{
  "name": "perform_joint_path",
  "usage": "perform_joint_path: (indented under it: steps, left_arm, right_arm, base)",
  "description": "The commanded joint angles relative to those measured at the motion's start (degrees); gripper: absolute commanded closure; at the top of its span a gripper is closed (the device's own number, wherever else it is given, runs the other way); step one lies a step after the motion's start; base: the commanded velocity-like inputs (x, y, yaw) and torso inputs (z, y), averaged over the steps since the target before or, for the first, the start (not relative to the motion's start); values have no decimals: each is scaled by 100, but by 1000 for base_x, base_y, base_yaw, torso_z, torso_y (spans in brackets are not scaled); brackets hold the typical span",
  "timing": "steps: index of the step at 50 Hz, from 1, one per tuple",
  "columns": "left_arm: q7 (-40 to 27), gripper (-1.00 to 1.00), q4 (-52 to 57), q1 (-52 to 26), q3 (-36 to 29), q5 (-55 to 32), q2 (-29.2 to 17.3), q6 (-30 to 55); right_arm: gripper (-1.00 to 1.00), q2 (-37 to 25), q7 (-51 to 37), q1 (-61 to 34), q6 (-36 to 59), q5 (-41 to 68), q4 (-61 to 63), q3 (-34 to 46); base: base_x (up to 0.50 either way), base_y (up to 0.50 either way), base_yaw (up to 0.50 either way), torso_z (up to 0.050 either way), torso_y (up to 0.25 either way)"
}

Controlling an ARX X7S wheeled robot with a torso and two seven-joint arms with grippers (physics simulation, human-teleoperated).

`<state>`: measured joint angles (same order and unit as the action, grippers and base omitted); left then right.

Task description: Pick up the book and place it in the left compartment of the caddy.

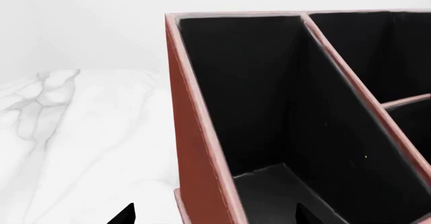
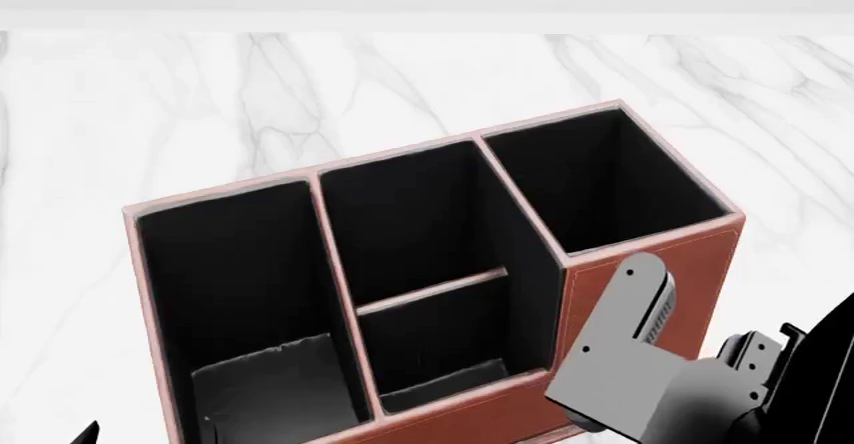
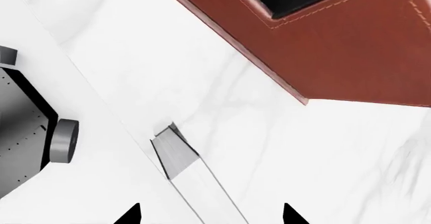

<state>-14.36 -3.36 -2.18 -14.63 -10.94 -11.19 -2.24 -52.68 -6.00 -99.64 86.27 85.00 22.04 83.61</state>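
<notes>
The caddy (image 2: pixel 654 274) is a reddish-brown box with a black interior, standing on a white marble table (image 2: pixel 160 94). Its left compartment (image 2: pixel 234 264) is the long slot at the left end. Its dark flat floor (image 2: pixel 267 384) lies at the bottom of it. It looks bare. It also shows in the left wrist view (image 1: pixel 269 188). My left gripper (image 1: pixel 215 216) is open and empty, with one fingertip outside the caddy's left wall (image 1: pixel 195 148) and one over the slot. My right gripper (image 3: pixel 210 214) is open and empty over a thin pale object, likely the book, beside the caddy's corner (image 3: pixel 350 57).
Two small middle cells (image 2: pixel 427 334) and a tall square end cell (image 2: pixel 601 174) fill the rest of the caddy. My right arm's grey link (image 2: pixel 627 364) is in front of the caddy's right end. The right wrist view shows the table edge (image 3: pixel 101 98) and grey robot parts (image 3: pixel 27 133).
</notes>
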Motion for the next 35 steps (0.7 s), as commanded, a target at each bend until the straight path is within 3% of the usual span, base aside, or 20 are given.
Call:
perform_joint_path:
  steps: [1, 35]
  left_arm:
    - [-25, -100, -4, -2, -39, -17, -21, -13]
    - [-93, -100, 11, -15, -116, -108, -86, -11]
  right_arm:
    - [-100, -33, 0, -36, -56, -109, -63, 206]
    - [-100, 156, 705, 900, -1077, -1302, -692, 979]
  base:
    - [0, 0, 0, 0, 0]
    - [0, 0, 0, 0, 0]
